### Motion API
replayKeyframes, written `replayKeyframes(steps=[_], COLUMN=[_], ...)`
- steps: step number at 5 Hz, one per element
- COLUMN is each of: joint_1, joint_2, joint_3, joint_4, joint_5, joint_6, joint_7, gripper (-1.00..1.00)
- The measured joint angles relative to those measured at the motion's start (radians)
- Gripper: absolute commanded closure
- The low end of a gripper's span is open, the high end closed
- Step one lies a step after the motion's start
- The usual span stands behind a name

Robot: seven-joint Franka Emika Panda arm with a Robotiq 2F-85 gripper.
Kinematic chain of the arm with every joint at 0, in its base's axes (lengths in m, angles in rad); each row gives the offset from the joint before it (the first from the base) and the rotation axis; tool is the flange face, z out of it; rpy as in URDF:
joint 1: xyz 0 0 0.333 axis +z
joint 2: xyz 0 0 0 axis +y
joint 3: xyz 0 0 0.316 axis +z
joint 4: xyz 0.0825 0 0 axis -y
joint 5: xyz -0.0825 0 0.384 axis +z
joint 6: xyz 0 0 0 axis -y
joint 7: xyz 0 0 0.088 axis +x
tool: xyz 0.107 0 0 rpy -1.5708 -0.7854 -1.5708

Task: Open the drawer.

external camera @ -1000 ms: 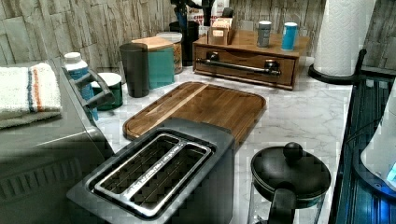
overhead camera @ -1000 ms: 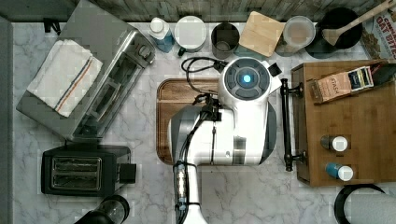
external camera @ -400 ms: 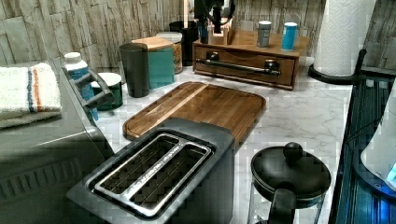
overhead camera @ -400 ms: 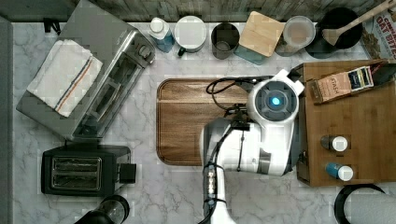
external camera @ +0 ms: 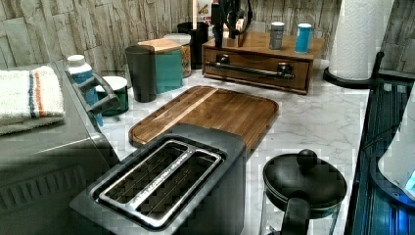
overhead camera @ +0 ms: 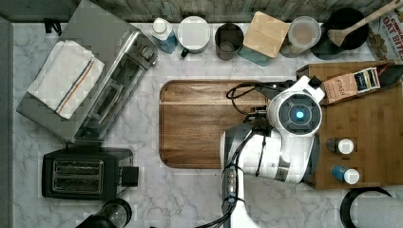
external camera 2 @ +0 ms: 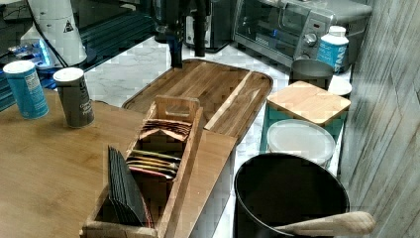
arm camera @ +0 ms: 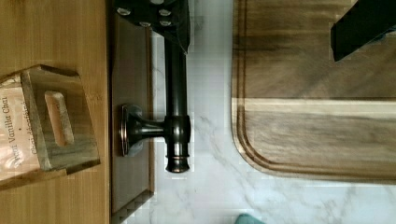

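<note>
The drawer (external camera: 257, 63) sits shut in the wooden box (overhead camera: 368, 142) at the top view's right, its black bar handle (arm camera: 176, 100) facing the cutting board (overhead camera: 199, 123) across a strip of marble table (overhead camera: 157, 199). In the wrist view the end effector (arm camera: 261, 23) spreads wide, one finger (arm camera: 156, 16) over the handle's bar, the other (arm camera: 362, 25) above the board. A tea caddy (external camera 2: 153, 163) reading "Vanilla Chai" and two spice jars (external camera: 288, 36) stand on the box. The left view adds a toaster (external camera: 161, 183), a paper-towel roll (external camera: 359, 36) and a striped towel (external camera: 27, 95).
</note>
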State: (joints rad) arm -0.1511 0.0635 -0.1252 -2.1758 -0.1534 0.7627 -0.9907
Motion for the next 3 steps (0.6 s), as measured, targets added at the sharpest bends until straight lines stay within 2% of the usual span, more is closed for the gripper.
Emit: replayKeyframes(steps=[1,3], joint_1=[-0.012,-0.019], joint_2=[0.027,0.041], joint_3=[-0.008,-0.024], joint_4=[0.0,-0.029], joint_5=[0.0,-0.001], joint_6=[0.011,0.166], joint_7=[-0.058,-0.062], gripper=[-1.0,-1.0])
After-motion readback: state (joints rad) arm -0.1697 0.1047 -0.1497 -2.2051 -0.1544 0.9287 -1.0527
